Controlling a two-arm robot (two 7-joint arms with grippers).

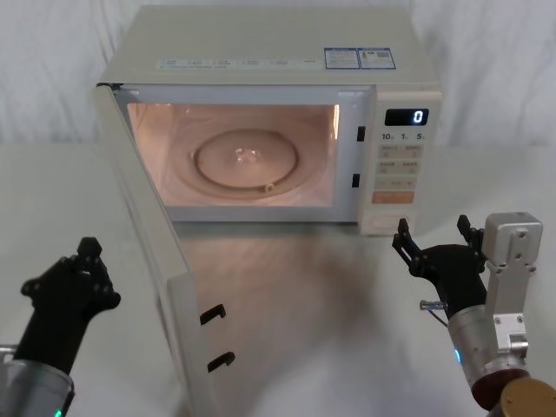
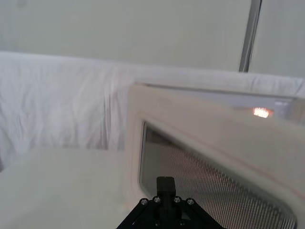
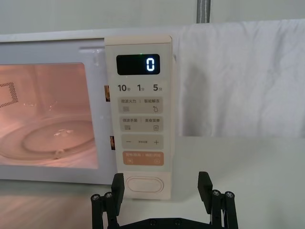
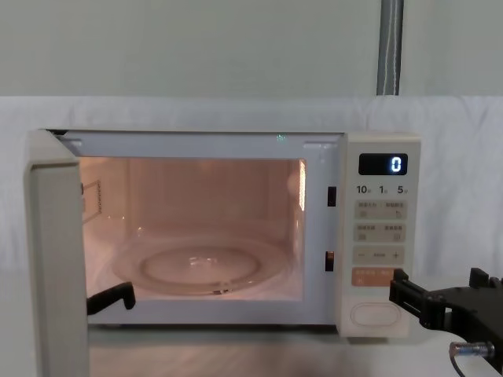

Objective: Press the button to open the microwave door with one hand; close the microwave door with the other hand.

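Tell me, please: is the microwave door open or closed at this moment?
Open. The microwave door is swung wide toward the robot's left, and the lit cavity with its glass turntable is exposed.

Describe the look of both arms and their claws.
Left claw: matte black, forked, with small screws at its base, on a silver-grey cylindrical wrist with a faint green-blue light near the picture's edge. Right claw: black, two-fingered and forked, on a silver-grey cylindrical wrist with a small blue-green light, a pale grey boxy link beside it, a brass-coloured round part below, and a thin cable loop.
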